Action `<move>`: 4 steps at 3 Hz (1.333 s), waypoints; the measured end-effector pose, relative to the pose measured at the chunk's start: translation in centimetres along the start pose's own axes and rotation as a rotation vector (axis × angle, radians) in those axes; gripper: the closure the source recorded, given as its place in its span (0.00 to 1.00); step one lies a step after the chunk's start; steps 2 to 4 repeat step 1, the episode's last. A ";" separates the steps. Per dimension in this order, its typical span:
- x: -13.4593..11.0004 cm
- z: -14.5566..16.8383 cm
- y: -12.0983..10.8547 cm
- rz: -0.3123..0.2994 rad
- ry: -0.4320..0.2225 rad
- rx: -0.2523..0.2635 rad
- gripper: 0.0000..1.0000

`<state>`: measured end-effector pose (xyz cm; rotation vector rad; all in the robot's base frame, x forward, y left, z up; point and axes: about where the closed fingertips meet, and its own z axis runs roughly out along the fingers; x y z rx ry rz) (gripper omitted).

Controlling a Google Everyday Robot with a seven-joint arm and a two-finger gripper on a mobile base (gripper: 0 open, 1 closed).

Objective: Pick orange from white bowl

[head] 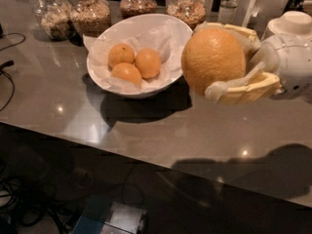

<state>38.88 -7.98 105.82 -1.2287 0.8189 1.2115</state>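
Observation:
My gripper (222, 65) is at the right of the view, its pale yellow fingers (243, 89) shut on the orange (212, 58). It holds the fruit in the air, to the right of the white bowl (146, 26) and above the counter. The bowl is lined with crinkled white paper and holds three smaller oranges (130, 63). The held orange hides part of the upper finger.
Several glass jars of grains (90, 13) stand along the back of the grey counter (146, 126). White dishes (292, 23) sit at the back right. Cables (7, 67) lie at the left edge. The counter's front edge runs across the lower view, with the dark floor below.

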 end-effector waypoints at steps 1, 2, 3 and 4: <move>0.1 0.0 0.0 0.001 -0.002 -0.001 1.00; 0.1 0.0 0.0 0.001 -0.002 -0.001 1.00; 0.1 0.0 0.0 0.001 -0.002 -0.001 1.00; 0.1 0.0 0.0 0.001 -0.002 -0.001 1.00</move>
